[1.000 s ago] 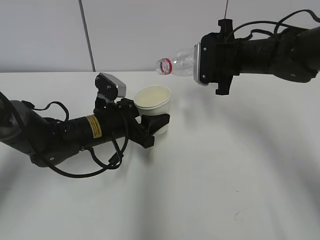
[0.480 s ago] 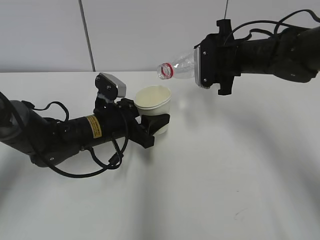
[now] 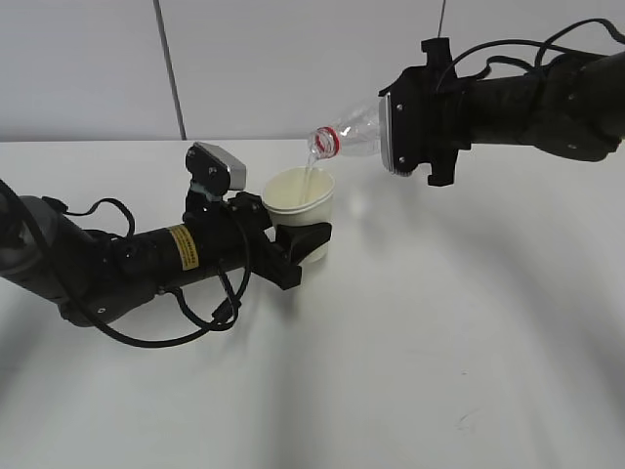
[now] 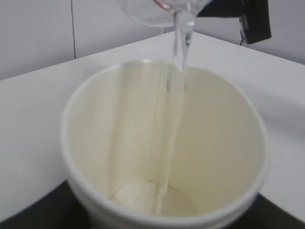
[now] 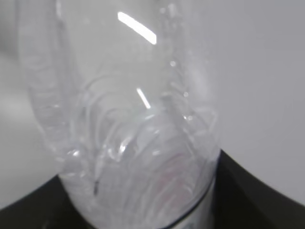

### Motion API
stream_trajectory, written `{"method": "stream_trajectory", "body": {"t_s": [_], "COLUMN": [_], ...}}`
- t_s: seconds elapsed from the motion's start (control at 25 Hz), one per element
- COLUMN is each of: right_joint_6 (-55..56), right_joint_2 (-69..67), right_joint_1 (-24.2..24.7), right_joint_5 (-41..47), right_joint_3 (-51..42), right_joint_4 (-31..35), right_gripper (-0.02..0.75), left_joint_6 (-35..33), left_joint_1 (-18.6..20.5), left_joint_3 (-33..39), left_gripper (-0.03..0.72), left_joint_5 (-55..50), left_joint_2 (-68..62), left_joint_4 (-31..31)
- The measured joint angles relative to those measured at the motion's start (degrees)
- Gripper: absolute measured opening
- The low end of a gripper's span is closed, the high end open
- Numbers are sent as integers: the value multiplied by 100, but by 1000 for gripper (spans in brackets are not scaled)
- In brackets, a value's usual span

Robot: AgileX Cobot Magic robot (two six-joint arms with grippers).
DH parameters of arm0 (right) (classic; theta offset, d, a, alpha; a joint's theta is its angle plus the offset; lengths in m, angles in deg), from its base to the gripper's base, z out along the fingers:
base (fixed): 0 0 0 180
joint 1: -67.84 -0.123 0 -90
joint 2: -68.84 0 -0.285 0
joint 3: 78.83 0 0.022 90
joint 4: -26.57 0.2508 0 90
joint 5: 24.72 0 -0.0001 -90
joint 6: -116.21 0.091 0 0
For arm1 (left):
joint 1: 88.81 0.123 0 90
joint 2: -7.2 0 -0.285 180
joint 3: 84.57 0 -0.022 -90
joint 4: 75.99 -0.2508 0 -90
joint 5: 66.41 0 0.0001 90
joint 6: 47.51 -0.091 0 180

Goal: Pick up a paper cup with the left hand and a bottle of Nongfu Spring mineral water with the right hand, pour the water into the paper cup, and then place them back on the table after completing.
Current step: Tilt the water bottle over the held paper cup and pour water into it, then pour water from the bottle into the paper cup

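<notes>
My left hand (image 3: 298,246), with the yellow sticker, is shut on a white paper cup (image 3: 301,210) and holds it upright just above the table (image 3: 439,342). My right hand (image 3: 415,122) is shut on a clear uncapped bottle (image 3: 354,129) with a red neck ring, tilted mouth-down over the cup. A thin stream of water (image 3: 309,174) falls from the mouth into the cup. In the left wrist view the stream (image 4: 180,45) runs down inside the cup (image 4: 95,143); a little water lies at the bottom. The right wrist view shows the bottle (image 5: 138,143) filling the frame.
A pale wall (image 3: 244,59) with a vertical seam stands behind the table. Black cables (image 3: 186,318) loop beside the left arm.
The right gripper has tipped the bottle's mouth lower and a little to the right. Water now streams into the cup. The left arm and cup have not moved.
</notes>
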State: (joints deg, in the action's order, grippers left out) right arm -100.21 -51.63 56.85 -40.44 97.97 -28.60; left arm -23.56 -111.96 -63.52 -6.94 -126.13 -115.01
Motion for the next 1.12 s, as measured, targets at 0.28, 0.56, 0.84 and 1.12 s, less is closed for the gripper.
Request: {"method": "stream_trajectory", "body": {"t_s": [0.28,0.56,0.84,1.12], "right_joint_6": [-94,-174,-202,-215], "right_joint_2": [0,0,0,0], "right_joint_1": [0,0,0,0], "right_joint_5": [12,14,14,14], "right_joint_3": [0,0,0,59], "right_joint_4": [0,0,0,0], "right_gripper": [448,448,448,448], "left_joint_6": [0,0,0,0], "left_joint_1": [0,0,0,0], "left_joint_3": [0,0,0,0], "left_gripper": [417,417,417,417], "left_joint_5": [0,-1,-17,-39], "left_joint_2": [0,0,0,0], "left_joint_4": [0,0,0,-22]}}
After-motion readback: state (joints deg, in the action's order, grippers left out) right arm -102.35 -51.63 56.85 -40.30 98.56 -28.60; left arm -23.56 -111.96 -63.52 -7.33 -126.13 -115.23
